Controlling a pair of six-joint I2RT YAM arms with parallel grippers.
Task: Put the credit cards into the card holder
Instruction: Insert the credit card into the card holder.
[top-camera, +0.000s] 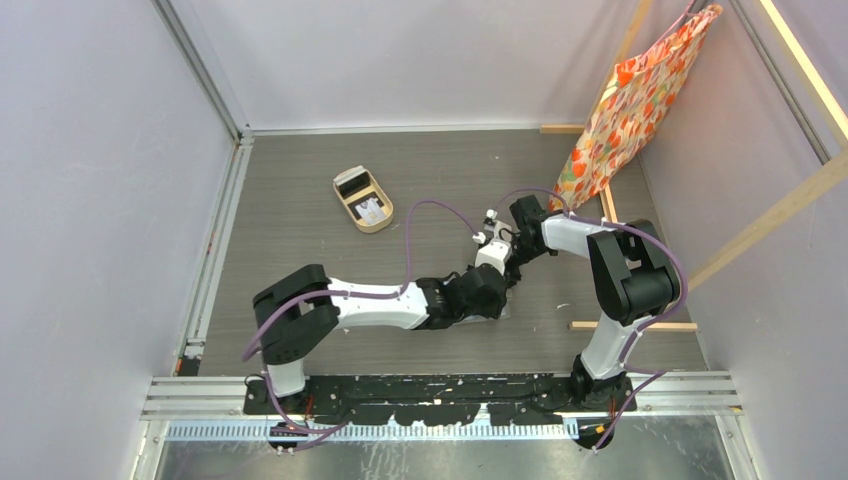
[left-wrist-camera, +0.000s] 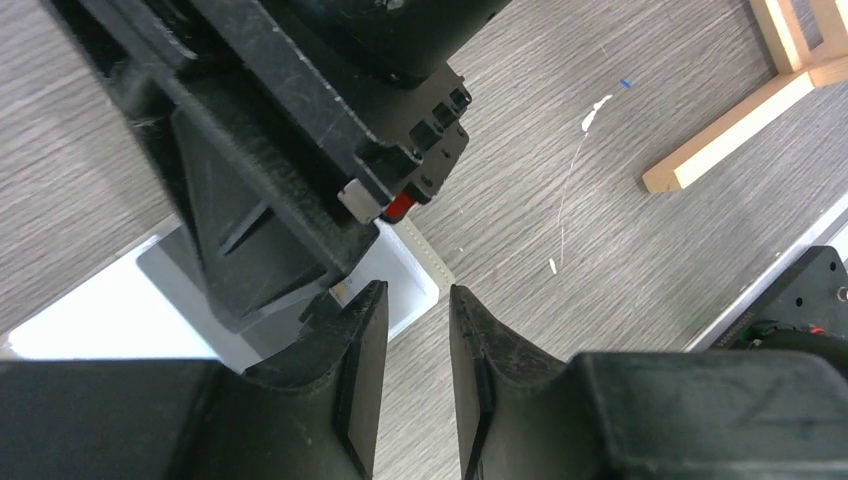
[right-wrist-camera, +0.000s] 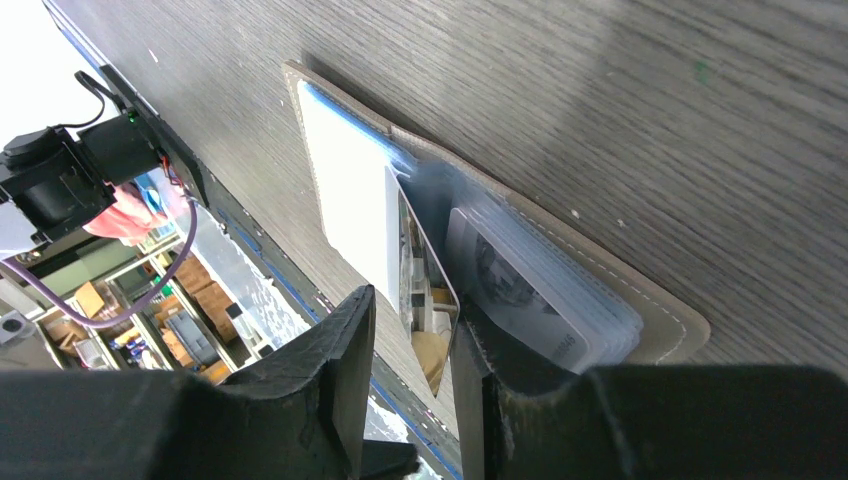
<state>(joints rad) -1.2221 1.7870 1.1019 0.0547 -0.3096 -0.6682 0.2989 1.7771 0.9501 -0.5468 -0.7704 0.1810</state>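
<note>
Right end effector (right-wrist-camera: 412, 300): fingers narrowly apart, with one of the holder's clear sleeve pages standing between them and leaning on one finger. A sliver of gap shows on the other side, so a firm clamp cannot be confirmed. The page stands up from the holder's spine, judged to be in the course of being turned.

Left end effector (left-wrist-camera: 416, 295): fingers apart, nothing between them. It sits low at the corner of the card holder, just beside the right arm's fingers. Likely purpose is to help turn the sleeve pages; contact is not discernible.

Card holder (right-wrist-camera: 672, 322): grey-brown, lying open and flat at mid-desk (top-camera: 300, 260) with its sleeves upward. A pale card shows through one sleeve.

Further cards (top-camera: 371, 208): in a tan oval tray (top-camera: 385, 222), well apart to the rear left; one dark, one pale.

Surface: grey wood-grain laminate with a few pale scuffs.

Surroundings: pale walls (top-camera: 100, 150) on three sides, a patterned cloth bag (top-camera: 630, 100) hung at rear right, and bare wooden strips (top-camera: 632, 325) on the right.
</note>
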